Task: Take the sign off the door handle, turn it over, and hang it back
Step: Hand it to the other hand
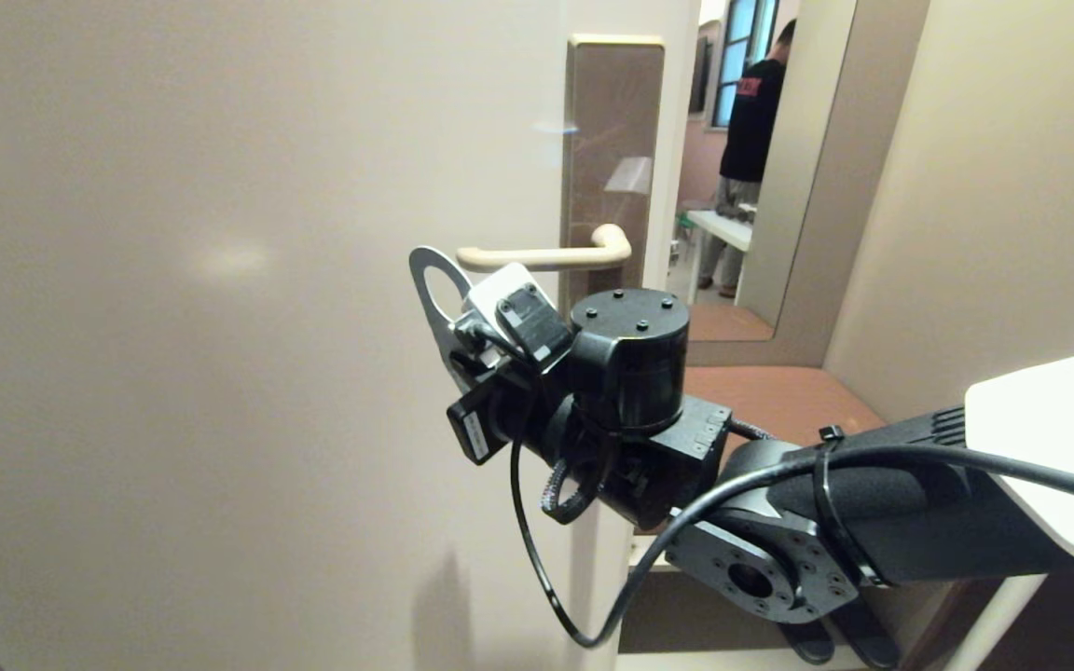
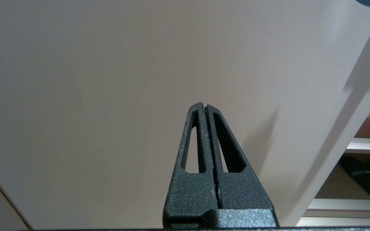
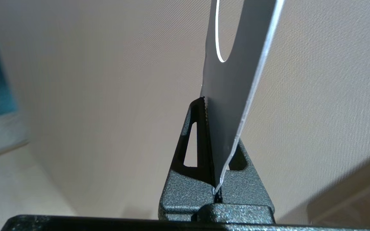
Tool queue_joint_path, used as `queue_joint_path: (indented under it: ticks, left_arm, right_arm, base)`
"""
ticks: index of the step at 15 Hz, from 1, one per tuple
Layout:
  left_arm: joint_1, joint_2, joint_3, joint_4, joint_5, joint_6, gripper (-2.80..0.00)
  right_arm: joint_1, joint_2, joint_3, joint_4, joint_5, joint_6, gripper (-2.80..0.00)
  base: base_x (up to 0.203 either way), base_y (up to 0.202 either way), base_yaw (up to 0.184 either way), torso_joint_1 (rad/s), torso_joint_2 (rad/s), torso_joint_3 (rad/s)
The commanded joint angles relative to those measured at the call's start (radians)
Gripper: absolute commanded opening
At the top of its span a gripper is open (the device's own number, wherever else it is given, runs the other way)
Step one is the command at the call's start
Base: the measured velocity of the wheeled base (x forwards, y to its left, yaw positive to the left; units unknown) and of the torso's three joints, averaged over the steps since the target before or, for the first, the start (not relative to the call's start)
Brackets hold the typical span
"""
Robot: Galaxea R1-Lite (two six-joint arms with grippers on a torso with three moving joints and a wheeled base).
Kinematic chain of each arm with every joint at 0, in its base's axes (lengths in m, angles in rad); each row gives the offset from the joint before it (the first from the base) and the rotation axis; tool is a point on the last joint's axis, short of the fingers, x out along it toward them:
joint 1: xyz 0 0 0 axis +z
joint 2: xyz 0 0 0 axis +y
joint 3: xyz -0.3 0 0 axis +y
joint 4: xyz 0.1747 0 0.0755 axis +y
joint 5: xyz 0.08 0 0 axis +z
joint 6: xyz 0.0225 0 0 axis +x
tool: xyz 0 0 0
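Observation:
The cream door handle point(image 1: 546, 256) juts left from its tall brown plate point(image 1: 612, 140) on the beige door. My right gripper point(image 3: 209, 104) is shut on the lower part of the sign point(image 3: 236, 80), which stands up edge-on from between the fingers with its hole uppermost. In the head view the sign's pale ring point(image 1: 425, 280) sits at the lever's free tip; whether the tip is inside the hole I cannot tell, and the wrist hides the fingers. My left gripper point(image 2: 205, 106) is shut and empty, pointing at the bare door lower down.
Right of the door edge point(image 1: 677, 186) the doorway is open; a person in black point(image 1: 751, 121) stands at a white table point(image 1: 719, 228) in the far room. A brown ledge point(image 1: 779, 391) lies beside my right arm, whose black cable point(image 1: 537, 559) loops below the wrist.

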Motion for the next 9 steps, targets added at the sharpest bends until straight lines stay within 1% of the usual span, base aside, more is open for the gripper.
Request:
queue_joint_path:
  ticks: [1,7,9]
  left_arm:
    - [0.001,0.0,0.0,-0.001,0.0,0.0,-2.8]
    - [0.001,0.0,0.0,-0.001,0.0,0.0,-2.8]
    - [0.001,0.0,0.0,-0.001,0.0,0.0,-2.8]
  right_arm:
    - [-0.006,-0.086,0.096,-0.005,0.034,-0.001,-2.8]
    - [-0.052,-0.291,0.368,-0.006,0.124,-0.001,-2.8]
    - [-0.065,-0.354,0.443,-0.006,0.134,-0.001,-2.8]
  base:
    - [0.0,0.0,0.0,0.0,0.0,0.0]
    - [0.0,0.0,0.0,0.0,0.0,0.0]
    - [0.0,0.0,0.0,0.0,0.0,0.0]
